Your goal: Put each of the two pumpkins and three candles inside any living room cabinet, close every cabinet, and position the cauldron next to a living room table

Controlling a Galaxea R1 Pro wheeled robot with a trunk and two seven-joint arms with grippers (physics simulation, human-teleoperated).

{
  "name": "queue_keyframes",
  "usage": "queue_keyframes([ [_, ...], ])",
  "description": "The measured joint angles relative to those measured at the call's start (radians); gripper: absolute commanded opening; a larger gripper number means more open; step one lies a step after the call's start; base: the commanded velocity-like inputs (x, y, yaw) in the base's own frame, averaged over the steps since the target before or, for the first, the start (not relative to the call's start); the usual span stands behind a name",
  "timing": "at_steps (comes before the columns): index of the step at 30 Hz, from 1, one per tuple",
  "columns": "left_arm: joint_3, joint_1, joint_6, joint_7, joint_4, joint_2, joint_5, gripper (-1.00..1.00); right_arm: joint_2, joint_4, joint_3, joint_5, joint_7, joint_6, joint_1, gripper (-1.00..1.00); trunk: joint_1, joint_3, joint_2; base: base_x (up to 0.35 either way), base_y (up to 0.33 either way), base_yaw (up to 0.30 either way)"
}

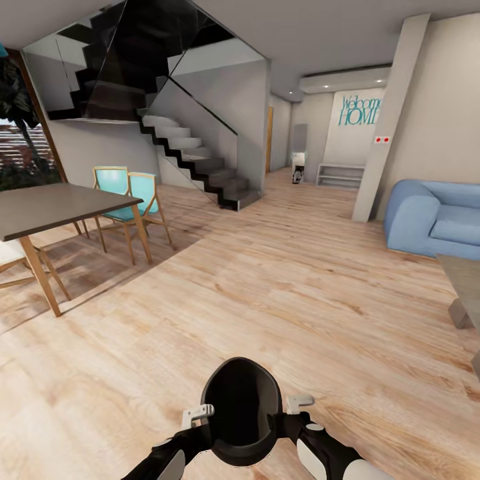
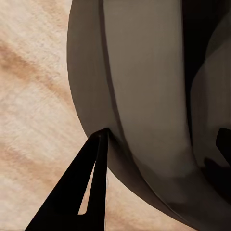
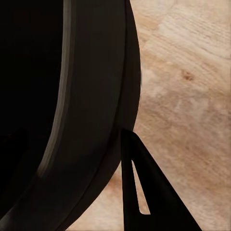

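Glossy black round-bellied cauldron (image 1: 241, 410) held above the grained plank floor (image 1: 280, 293), clamped at its rim between left gripper (image 1: 198, 415) and right gripper (image 1: 299, 403); each apparently pinches the wall. Grey table (image 1: 467, 280) corner at right.

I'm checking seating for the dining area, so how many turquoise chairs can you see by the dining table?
2. Both stand side by side at the far side of the dining table: one turquoise chair nearer the window, the other nearer the staircase. More may be hidden outside the frame.
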Motion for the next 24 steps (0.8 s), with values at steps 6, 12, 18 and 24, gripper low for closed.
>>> queue_keyframes([
  [6,-0.001,0.000,0.000,0.000,0.000,0.000,0.002,-1.00,0.000,-0.002,0.001,-0.001,-0.002,0.002,0.000,-1.00,0.000,0.000,0.000,0.255,0.168,-0.114],
  [12,-0.001,0.000,0.000,0.000,0.000,0.000,0.002,-1.00,0.000,-0.002,0.001,-0.001,-0.001,0.001,0.000,-1.00,0.000,0.000,0.000,0.268,0.207,-0.264],
  [18,-0.001,-0.001,0.000,0.000,0.000,0.000,0.002,-1.00,0.000,-0.002,0.001,-0.001,-0.001,0.001,0.000,-1.00,0.000,0.000,0.000,0.269,0.219,-0.278],
  [24,-0.002,-0.001,0.000,0.000,0.000,0.001,0.003,-1.00,0.000,-0.003,0.001,-0.001,-0.002,0.002,0.000,-1.00,0.000,0.000,0.000,0.269,0.220,-0.279],
])
